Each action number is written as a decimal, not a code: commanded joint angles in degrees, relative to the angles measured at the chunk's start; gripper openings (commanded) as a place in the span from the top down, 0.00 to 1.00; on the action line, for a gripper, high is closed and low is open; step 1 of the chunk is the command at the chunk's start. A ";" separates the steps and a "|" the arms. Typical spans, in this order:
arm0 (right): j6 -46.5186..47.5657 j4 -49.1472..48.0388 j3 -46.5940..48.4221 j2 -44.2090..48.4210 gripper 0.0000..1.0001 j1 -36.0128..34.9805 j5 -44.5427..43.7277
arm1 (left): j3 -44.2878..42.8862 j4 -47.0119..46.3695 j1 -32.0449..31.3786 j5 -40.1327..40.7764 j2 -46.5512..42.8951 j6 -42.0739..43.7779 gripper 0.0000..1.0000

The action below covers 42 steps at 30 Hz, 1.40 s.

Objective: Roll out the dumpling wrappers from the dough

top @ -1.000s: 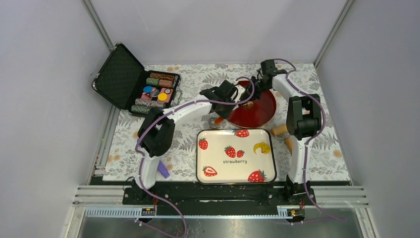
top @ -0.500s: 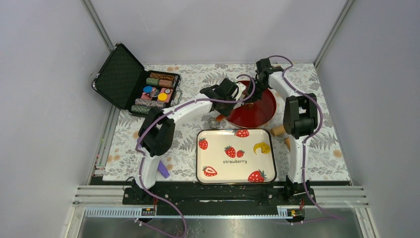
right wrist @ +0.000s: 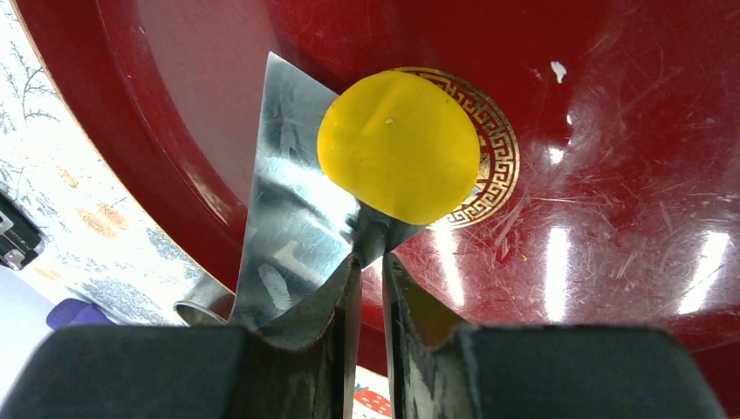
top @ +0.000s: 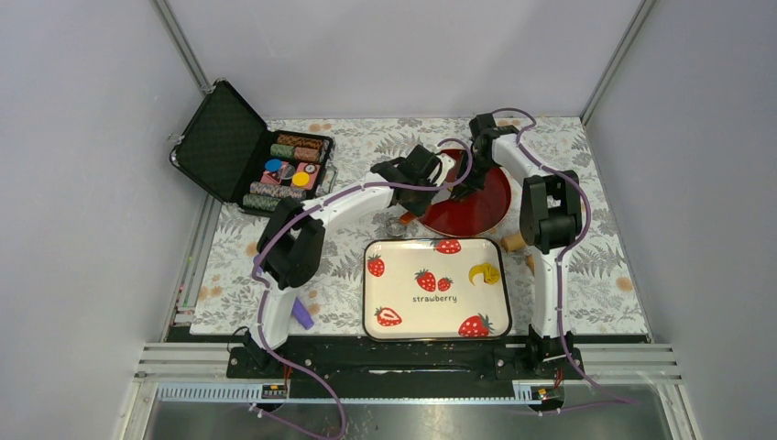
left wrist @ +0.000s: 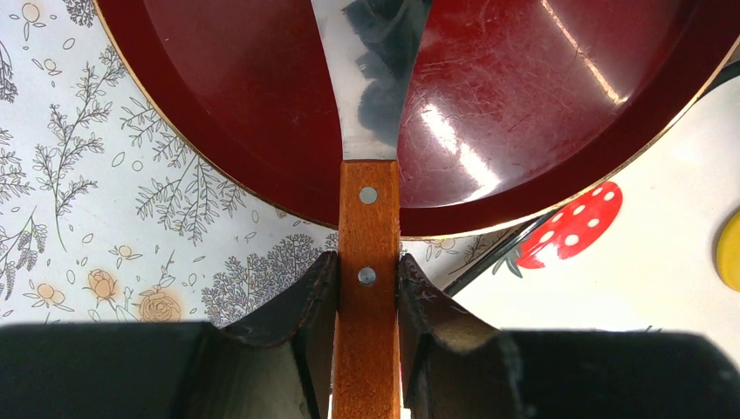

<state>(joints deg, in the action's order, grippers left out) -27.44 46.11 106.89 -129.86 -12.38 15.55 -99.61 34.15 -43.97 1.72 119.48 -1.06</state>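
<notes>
Left gripper (left wrist: 367,272) clamped on wooden handle (left wrist: 367,218) of spatula (left wrist: 369,148), black fingers (left wrist: 311,301) pressed against both sides. Two metal rivets (left wrist: 367,194) in handle. Handle upright in frame, centre. Metal blade (left wrist: 371,78) reaches over dark red plate (left wrist: 541,105), dark reflection on it. Plate glossy, scratched, thin gold rim. Floral tablecloth (left wrist: 105,201) at left, under plate. White tray (left wrist: 646,297) with black edge at right, strawberry print (left wrist: 576,223) on it. Bit of yellow dough (left wrist: 729,249) at right frame edge, cut off.
</notes>
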 commanded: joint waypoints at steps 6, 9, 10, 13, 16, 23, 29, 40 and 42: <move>1.34 3.23 4.60 -1.56 0.77 -0.74 -2.37 | -2.86 -1.10 -1.89 0.73 -0.61 3.15 1.00; 1.39 3.69 5.23 -2.28 0.77 -0.75 -2.37 | -2.78 -0.72 -2.32 1.43 -0.65 3.36 1.00; 1.34 3.82 5.43 -2.44 0.77 -0.76 -2.44 | -2.78 -0.62 -2.35 1.63 -0.65 3.23 1.00; 1.47 4.24 5.80 -2.74 0.77 -0.71 -2.84 | -2.77 -0.55 -2.31 2.32 -0.70 2.82 1.00; 1.91 5.17 6.44 -3.01 0.77 -0.71 -3.72 | -2.93 -0.61 -2.35 2.88 -0.78 2.41 1.00; 3.10 7.71 8.67 -4.20 0.76 -0.71 -6.39 | -3.31 -0.16 -2.34 3.43 -1.32 1.79 1.00; 4.17 9.03 9.91 -4.80 0.76 -0.97 -9.24 | -2.96 0.18 -2.25 2.96 -2.35 1.47 1.00; 4.94 10.32 11.54 -6.17 0.75 -1.24 -10.54 | -3.12 2.59 -2.21 4.56 -5.12 1.88 1.00; 5.07 10.36 11.71 -6.34 0.75 -1.28 -10.48 | -3.10 3.07 -2.25 4.73 -5.72 2.03 1.00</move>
<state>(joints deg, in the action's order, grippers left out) -23.29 54.85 116.09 -135.28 -12.97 6.50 -100.16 36.86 -46.35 3.77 119.04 1.02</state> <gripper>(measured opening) 0.251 0.262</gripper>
